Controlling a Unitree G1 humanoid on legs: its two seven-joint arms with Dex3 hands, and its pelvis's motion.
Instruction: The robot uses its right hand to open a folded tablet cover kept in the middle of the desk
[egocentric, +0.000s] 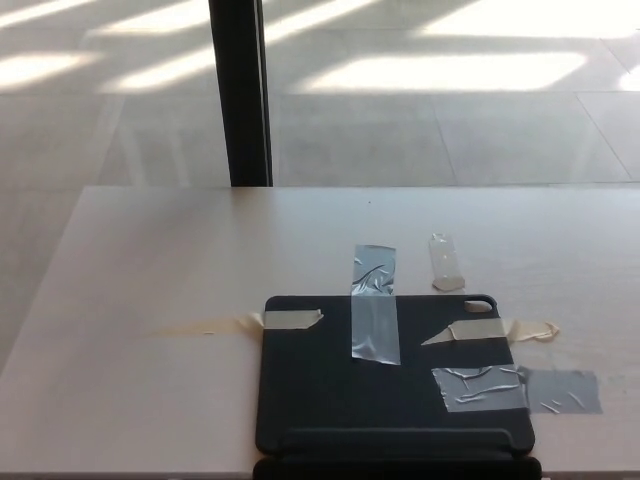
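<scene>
The dark tablet cover (390, 375) lay flat and open on the pale bench (180, 270), near the front edge and a little right of the middle. Its near edge showed a thicker folded band running along the bottom of the view. Several pieces of tape held it down. A strip of silver duct tape (375, 303) ran from the bench over the far edge of the cover, near its middle. A second, crumpled patch of silver tape (515, 389) crossed the cover's right edge onto the bench. A strip of beige masking tape (262, 321) reached from the bench onto the far left corner, and another beige strip (495, 330) crossed the far right corner and ended in a curl on the bench. Just beyond the cover, apart from it, a short clear piece of tape (445, 262) was stuck to the bench by itself. Behind the bench a black post (239, 90) stood against a tiled floor (450, 110) lit by bright bands of sun. Neither robot hand was in the view, so I could not tell whether either was open or holding anything
</scene>
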